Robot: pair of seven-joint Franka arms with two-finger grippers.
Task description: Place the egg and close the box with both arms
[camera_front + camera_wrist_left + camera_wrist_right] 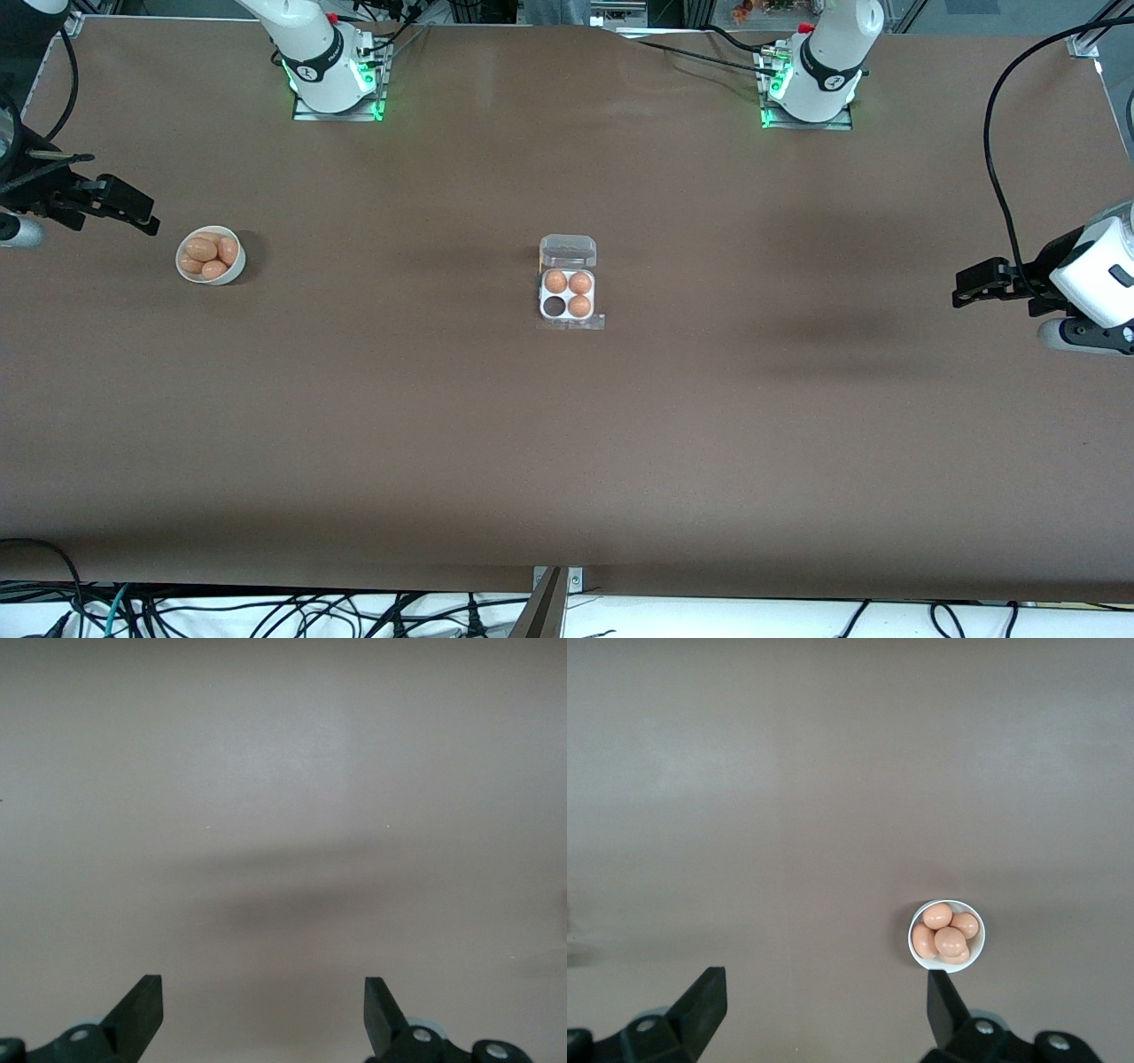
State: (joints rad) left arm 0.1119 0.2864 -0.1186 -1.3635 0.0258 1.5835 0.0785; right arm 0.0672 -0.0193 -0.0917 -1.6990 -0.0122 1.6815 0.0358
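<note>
- I have the left arm (1094, 283) parked at its own end of the tabletop (567, 443), wrist turned down so the black left pincer (966, 292) points at the tabletop, up in the air over bare brown surface.
- In the left wrist view the left pincer (263, 1010) has its two dark wedge-shaped fingers (142, 1005) spread wide apart with nothing between them, only the matte surface and a soft shadow below.
- The right arm (18, 190) waits at its own end, and the right pincer (142, 217) hangs pointing down in the air just beside the bowl (210, 256).
- From the right wrist view I see the right pincer (824, 1005) standing wide as well, empty, with the bowl (948, 935) showing just past one fingertip.
- The bowl is small, round and glossy white, and it is heaped with several smooth orange-brown eggs (209, 255).
- The box (567, 282) sits mid-tabletop, between the two arms and well apart from both pincers.
- It is thin clear plastic, square, with four round cells; its see-through lid (568, 251) is folded back on the side toward the arm bases.
- Three cells hold an egg (555, 282) apiece; the fourth cell (555, 307), nearer the front camera and toward the right arm's end, shows dark.
- The tabletop is a flat, dull brown sheet with faint smudges.
</note>
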